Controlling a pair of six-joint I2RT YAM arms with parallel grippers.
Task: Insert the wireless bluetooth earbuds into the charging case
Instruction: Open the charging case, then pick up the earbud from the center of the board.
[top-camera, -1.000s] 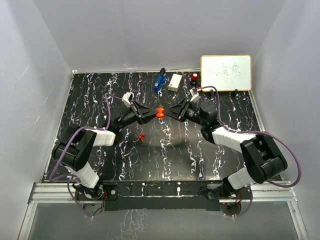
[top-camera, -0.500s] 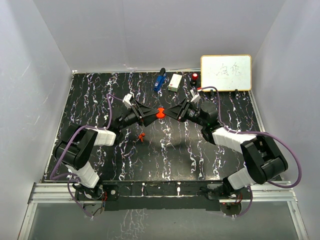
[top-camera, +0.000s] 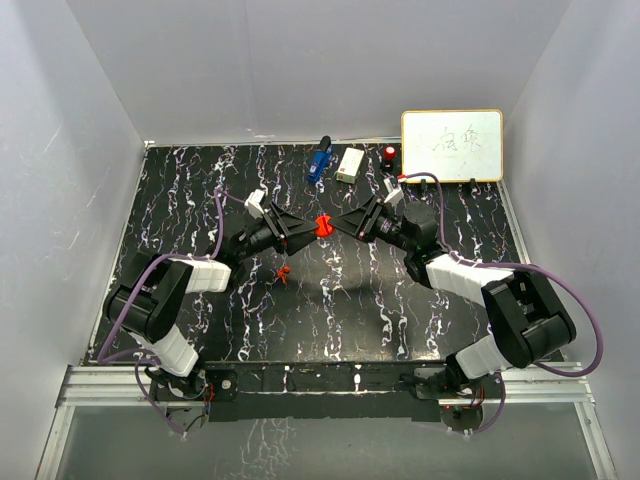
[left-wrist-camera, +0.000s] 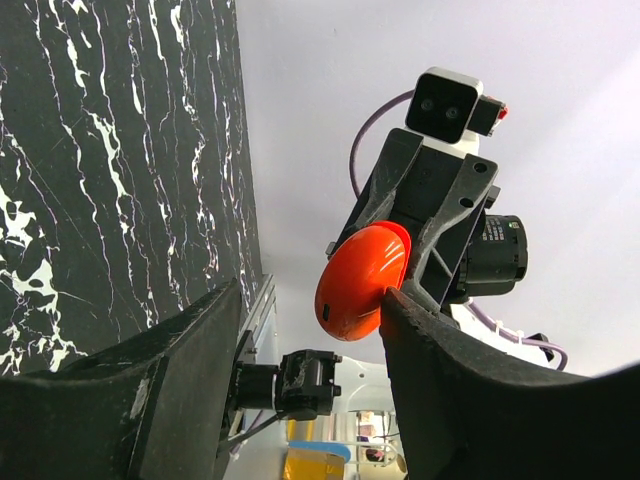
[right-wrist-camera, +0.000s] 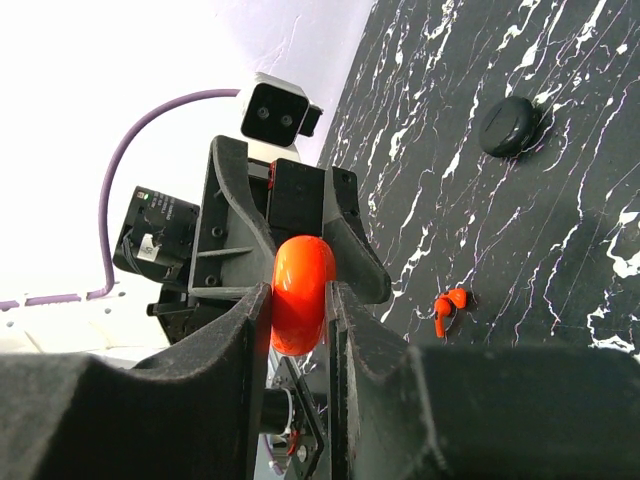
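Note:
A red round charging case (top-camera: 322, 225) hangs in mid-air above the middle of the table. My right gripper (top-camera: 338, 226) is shut on it, its pads pressing both flat faces (right-wrist-camera: 298, 295). My left gripper (top-camera: 302, 231) faces it from the left and is open. In the left wrist view the case (left-wrist-camera: 362, 280) sits beyond the jaws, close to the right finger (left-wrist-camera: 440, 350). One small red earbud (top-camera: 284, 272) lies on the black marbled table below the left gripper; the right wrist view also shows this earbud (right-wrist-camera: 449, 303). No earbud sits in the case that I can see.
A black round disc (right-wrist-camera: 510, 125) lies on the table beyond the earbud. Along the far edge stand a blue object (top-camera: 319, 160), a white box (top-camera: 350, 164), a small red-and-black item (top-camera: 389, 154) and a whiteboard (top-camera: 452, 145). White walls enclose the table.
My left gripper has opened and let go of the red case, which it pinched a second ago. The right gripper keeps its hold. The left gripper has sunk slightly.

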